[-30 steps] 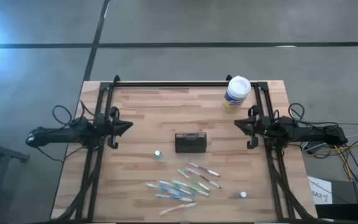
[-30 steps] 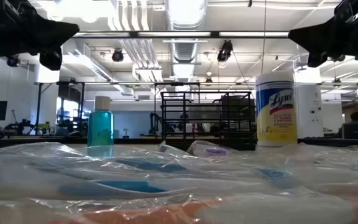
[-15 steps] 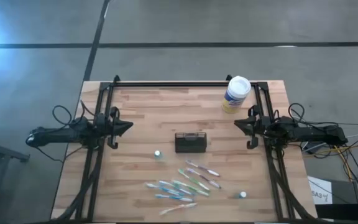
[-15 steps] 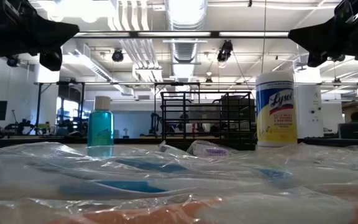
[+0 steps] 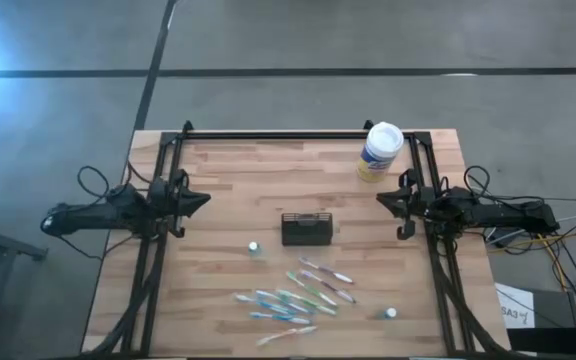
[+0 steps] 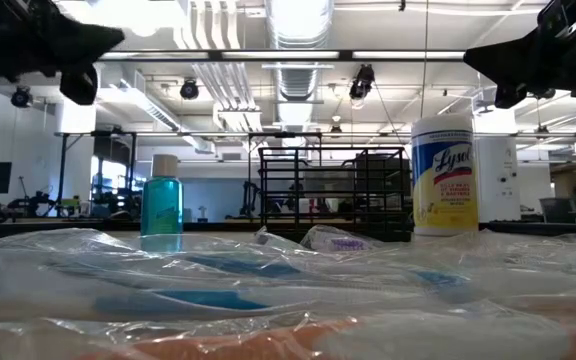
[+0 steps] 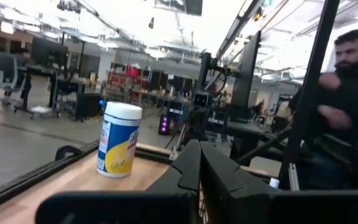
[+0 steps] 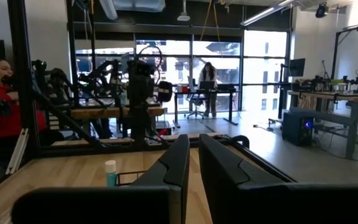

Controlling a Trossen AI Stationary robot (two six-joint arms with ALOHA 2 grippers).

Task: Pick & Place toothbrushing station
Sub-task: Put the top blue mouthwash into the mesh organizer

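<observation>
1. Holder [image 5: 307,229], a small black box, sits near the centre of the wooden table [image 5: 268,180] in the high view, just below mid-frame, untouched by either arm and in the same spot as a second ago.
2. The left gripper [image 5: 200,200] hangs at the left edge of the table, left of centre in the high view; its tip sits slightly higher and more tucked in than in the earlier picture, and in the low view its dark shape at the upper left [image 6: 73,45] has shifted a little.
3. In the left wrist view its fingers [image 7: 188,165] lie pressed together with nothing between them.
4. The right gripper [image 5: 386,201] waits at the right edge of the table, right of centre, unchanged from before; its fingers [image 8: 179,158] stand nearly closed, with only a narrow slit between them, and hold nothing.
5. A white-lidded canister [image 5: 379,151] stands at the upper right of the table, where it was.
6. Wrapped toothbrushes [image 5: 298,295] lie scattered below the holder, toward the lower middle of the high view, not moved.
7. A small blue bottle [image 5: 254,246] stands just below and left of the holder, and another small one [image 5: 391,313] sits at the lower right.
8. A person [image 7: 353,93] shows beyond the table in the left wrist view.
</observation>
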